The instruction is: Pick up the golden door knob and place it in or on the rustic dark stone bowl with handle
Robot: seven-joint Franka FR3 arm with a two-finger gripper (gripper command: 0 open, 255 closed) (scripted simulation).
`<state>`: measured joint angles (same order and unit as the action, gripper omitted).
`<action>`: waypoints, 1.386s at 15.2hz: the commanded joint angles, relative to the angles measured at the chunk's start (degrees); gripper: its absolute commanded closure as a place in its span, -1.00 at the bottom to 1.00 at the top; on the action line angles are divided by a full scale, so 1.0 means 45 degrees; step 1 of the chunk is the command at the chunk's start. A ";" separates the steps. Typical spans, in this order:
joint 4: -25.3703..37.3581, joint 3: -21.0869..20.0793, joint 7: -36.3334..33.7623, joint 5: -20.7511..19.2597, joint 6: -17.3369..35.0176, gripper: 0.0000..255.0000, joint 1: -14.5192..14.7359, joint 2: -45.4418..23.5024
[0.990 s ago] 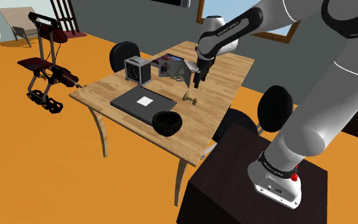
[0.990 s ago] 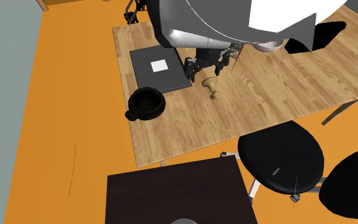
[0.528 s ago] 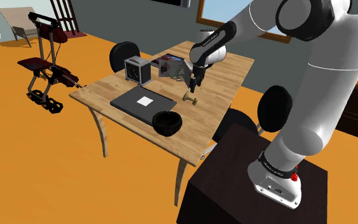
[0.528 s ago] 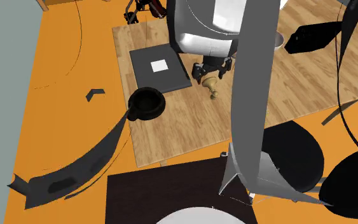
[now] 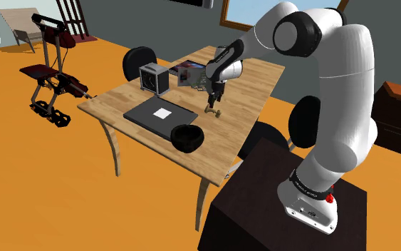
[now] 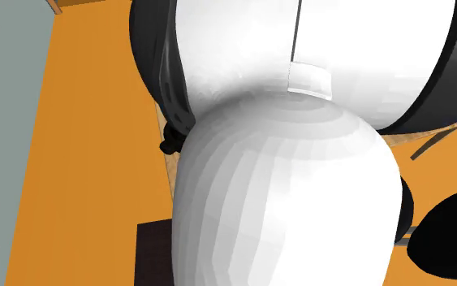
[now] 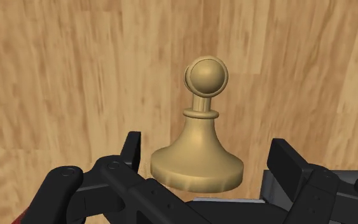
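Note:
The golden door knob (image 5: 213, 111) lies on the wooden table (image 5: 245, 89), its round head pointing away from its flared base (image 7: 198, 167). My gripper (image 5: 212, 101) hangs just above it, pointing down. In the wrist view the gripper (image 7: 209, 159) is open, and its two black fingers (image 7: 133, 149) stand on either side of the knob's base with a gap on each side. The dark stone bowl (image 5: 187, 137) with its handle sits near the table's front edge, toward the shoulder view's lower left of the knob.
A flat dark pad with a white label (image 5: 160, 116) lies left of the bowl. A boxy clock (image 5: 154, 78) and a picture cube (image 5: 190, 74) stand behind. Black chairs (image 5: 310, 120) flank the table. The arm's white link (image 6: 283, 162) blocks the second exterior view.
The gripper has come down and a little toward the shoulder view's left, closer over the knob. The arm's elbow has swung up and now covers the second exterior view.

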<state>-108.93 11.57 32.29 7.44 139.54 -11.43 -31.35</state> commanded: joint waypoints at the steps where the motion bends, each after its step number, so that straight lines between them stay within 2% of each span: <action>1: 0.0160 -0.0067 0.0055 0.0094 0.0207 -1.00 -0.0073 -0.0379; 7: 0.0275 -0.0214 0.0166 0.0266 0.0833 -1.00 -0.0195 -0.1125; 14: 0.0275 -0.0214 0.0166 0.0265 0.0833 -1.00 -0.0195 -0.1125; 15: 0.0276 -0.0214 0.0165 0.0265 0.0833 1.00 -0.0195 -0.1125; 21: 0.0278 -0.0214 0.0165 0.0265 0.0831 1.00 -0.0195 -0.1125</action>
<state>-107.69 10.61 33.04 8.63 143.27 -12.31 -36.42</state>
